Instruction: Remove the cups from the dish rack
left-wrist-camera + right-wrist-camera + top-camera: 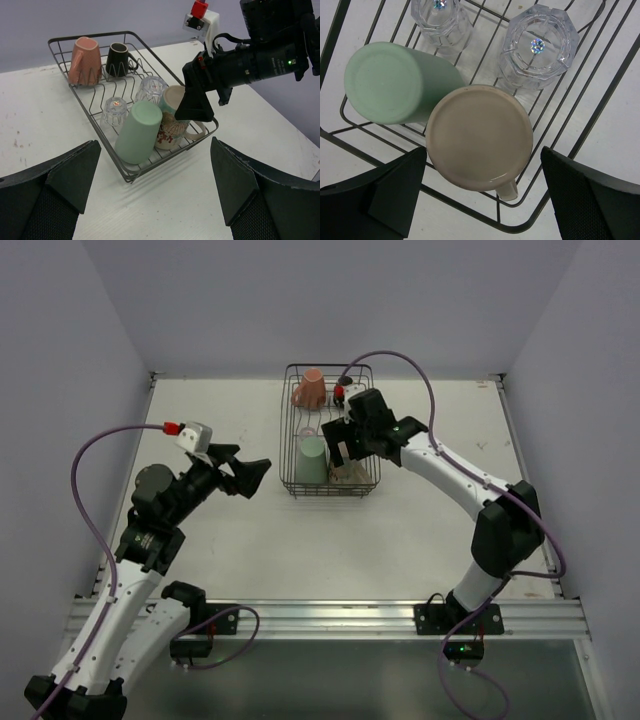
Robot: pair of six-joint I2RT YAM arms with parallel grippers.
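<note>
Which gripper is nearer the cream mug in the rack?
Right. The right gripper sits directly over the cream mug, jaws open on either side; the left gripper is outside the dish rack, off its left side, open.

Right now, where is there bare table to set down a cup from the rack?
Widest bare patch: the white table between the front edge of the dark wire dish rack and the near rail. Also bare: left of the rack, beyond the left gripper. Crowded: the rack's near end, where the right gripper hangs over the mint-green tumbler and cream mug.
</note>
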